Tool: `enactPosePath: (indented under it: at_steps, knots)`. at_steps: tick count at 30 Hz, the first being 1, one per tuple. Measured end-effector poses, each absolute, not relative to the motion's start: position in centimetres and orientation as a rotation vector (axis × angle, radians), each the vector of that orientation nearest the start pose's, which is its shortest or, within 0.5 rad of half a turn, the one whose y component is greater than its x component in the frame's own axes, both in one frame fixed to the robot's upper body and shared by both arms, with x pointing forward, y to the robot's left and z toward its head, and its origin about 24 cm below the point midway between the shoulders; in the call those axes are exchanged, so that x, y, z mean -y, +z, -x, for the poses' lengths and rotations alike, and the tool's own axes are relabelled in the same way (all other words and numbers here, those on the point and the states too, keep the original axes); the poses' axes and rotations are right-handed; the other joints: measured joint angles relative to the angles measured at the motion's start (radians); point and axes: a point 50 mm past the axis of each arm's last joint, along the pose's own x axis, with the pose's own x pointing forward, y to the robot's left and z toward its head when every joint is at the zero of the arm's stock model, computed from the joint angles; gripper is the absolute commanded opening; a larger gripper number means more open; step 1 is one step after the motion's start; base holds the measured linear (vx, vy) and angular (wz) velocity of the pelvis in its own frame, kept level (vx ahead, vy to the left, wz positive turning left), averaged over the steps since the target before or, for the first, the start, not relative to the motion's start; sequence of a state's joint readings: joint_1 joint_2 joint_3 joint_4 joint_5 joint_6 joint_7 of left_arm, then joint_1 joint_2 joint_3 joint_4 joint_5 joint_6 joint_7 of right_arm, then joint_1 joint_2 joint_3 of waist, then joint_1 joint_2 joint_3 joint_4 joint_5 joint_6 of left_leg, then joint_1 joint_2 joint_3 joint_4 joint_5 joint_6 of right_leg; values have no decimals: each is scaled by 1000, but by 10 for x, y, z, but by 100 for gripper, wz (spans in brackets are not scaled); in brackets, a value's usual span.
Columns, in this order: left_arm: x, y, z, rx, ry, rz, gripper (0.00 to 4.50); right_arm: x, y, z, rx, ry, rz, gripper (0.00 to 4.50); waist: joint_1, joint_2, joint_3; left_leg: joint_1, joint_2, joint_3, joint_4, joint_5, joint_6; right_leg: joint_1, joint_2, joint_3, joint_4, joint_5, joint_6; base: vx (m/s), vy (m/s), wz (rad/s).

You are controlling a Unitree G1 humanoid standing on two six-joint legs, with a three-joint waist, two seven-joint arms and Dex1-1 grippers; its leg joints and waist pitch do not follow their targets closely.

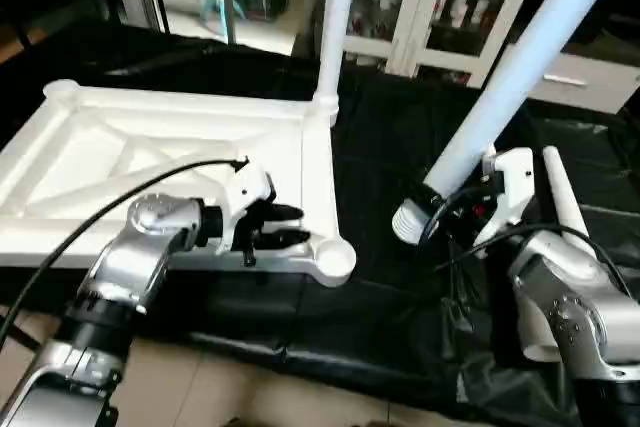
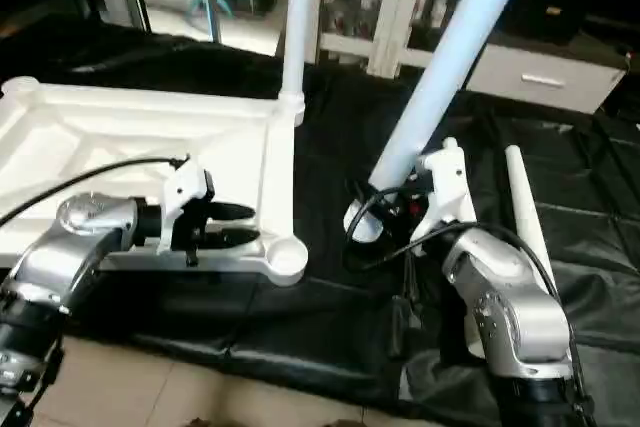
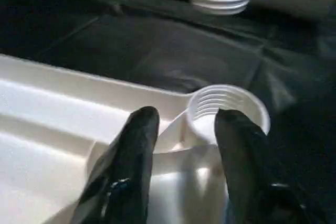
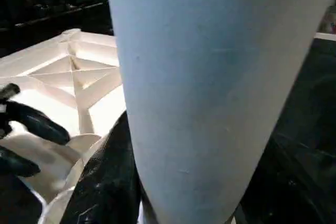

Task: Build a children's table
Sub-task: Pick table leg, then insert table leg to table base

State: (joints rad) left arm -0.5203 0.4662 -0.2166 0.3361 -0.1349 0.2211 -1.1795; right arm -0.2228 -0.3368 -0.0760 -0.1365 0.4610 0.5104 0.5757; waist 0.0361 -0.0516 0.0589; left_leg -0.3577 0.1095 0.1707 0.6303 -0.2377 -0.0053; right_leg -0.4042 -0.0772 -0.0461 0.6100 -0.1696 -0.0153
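The white tabletop [image 1: 150,147] lies upside down on the black cloth, its X-ribs facing up. One white leg [image 1: 335,17] stands upright in its far right corner socket. My left gripper [image 1: 295,225] hovers at the near right corner, and its two black fingers [image 3: 139,145] stand apart astride the rim beside the empty threaded socket [image 3: 226,108]. My right gripper [image 1: 465,209] is shut on a second leg [image 1: 520,57], which slants up to the right. That leg's threaded end [image 1: 410,222] hangs just above the cloth, right of the socket. A third leg [image 1: 565,197] lies on the cloth behind my right arm.
White cabinets with glass doors [image 1: 440,7] stand behind the table. The black cloth [image 1: 380,137] covers the table, whose front edge runs below my arms, with pale floor tiles [image 1: 250,387] beneath. A black cable [image 1: 90,217] arcs over my left forearm.
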Motion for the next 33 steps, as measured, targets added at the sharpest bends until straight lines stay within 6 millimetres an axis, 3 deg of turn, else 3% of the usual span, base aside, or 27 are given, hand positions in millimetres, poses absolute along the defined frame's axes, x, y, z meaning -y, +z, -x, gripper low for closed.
enactPosePath:
  at_steps: [3,9,16,23,33]
  knots:
    - [-152,80,-308,-361,-1307,-323,265,169,104,-279,-119,685,-149,187,1,0,0,0,2,2,0,0,-1,0,0,0,0,0,0,0,0,0]
    - [-159,76,-303,-441,-1382,-370,265,155,106,-281,-128,745,-154,187,1,2,1,2,6,6,0,2,-4,1,0,0,1,0,0,0,0,0]
    - [-173,66,-306,-482,-1314,-460,265,151,111,-283,-106,756,-158,187,7,2,2,1,6,7,0,2,-4,1,0,-1,0,0,0,0,0,0]
    - [-174,71,-313,-471,-1293,-496,265,146,109,-282,-112,789,-152,187,18,1,2,1,6,7,0,2,-4,1,0,-1,0,0,0,0,0,0]
    - [-174,66,-315,-491,-1312,-504,182,143,113,-285,-102,803,-140,187,22,-2,3,2,6,9,-1,2,-5,0,0,0,0,0,0,0,0,0]
